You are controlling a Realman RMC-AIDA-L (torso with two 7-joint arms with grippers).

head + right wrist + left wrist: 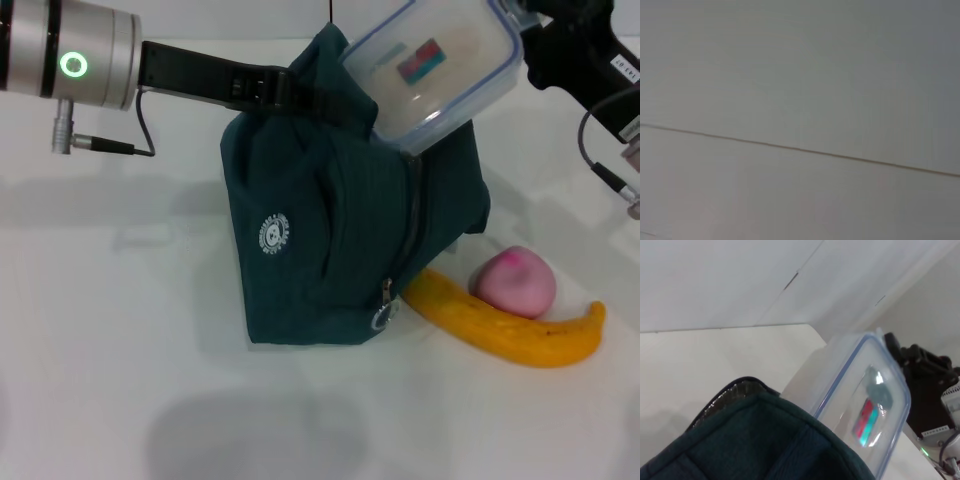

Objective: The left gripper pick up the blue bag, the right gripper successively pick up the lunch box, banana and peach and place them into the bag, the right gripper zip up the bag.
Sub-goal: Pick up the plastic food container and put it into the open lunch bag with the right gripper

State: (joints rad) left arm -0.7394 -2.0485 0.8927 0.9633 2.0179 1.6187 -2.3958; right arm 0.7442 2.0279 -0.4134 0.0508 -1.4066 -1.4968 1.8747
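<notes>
The blue bag (330,240) stands on the white table, its top lifted by my left gripper (287,90), which is shut on the upper edge. A clear lunch box (430,70) with a blue rim hangs tilted over the bag's open top, its lower corner touching the opening. My right gripper (525,35) is shut on the box's far end. The banana (505,332) lies on the table to the right of the bag, and the pink peach (515,282) rests against it. The left wrist view shows the bag (765,440), the lunch box (860,405) and the right gripper (927,375) behind it.
A zipper with a metal pull (383,310) runs down the bag's front right side. The white table (110,350) stretches to the left and front. The right wrist view holds only a pale surface with a thin seam (800,149).
</notes>
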